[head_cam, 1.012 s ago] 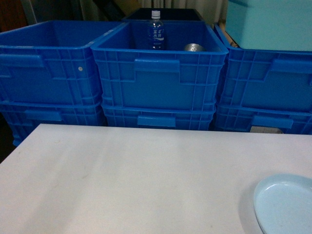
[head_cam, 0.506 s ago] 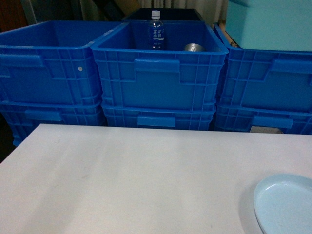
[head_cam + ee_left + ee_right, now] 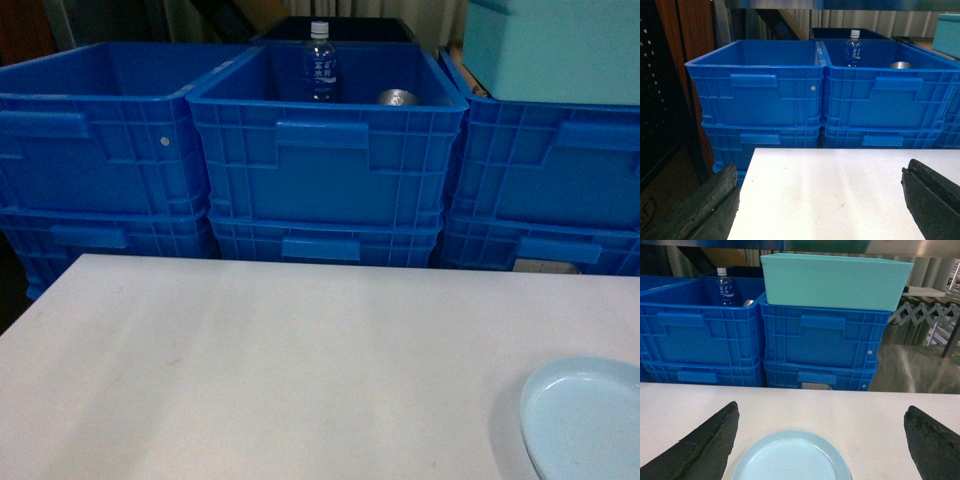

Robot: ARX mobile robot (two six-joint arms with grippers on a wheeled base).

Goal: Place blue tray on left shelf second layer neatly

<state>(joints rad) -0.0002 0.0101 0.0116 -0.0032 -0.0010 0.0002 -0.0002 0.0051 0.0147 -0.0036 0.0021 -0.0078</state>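
Head view, blue tray (image 3: 585,420) at table (image 3: 280,370) rt edge, crates (image 3: 325,150) behind.

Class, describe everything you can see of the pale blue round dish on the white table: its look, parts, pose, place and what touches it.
The pale sky-blue round dish is glossy, plain and shallow, with a low raised rim around a flat centre; it looks like plastic. It lies flat and upright on the white table, near the table's front right corner, partly cut off by the picture edges. It appears empty. Only the table touches it: the right gripper stands open, its dark fingers apart on either side.

Blue crates (image 3: 325,160); water bottle (image 3: 320,62) inside; teal box (image 3: 835,280)
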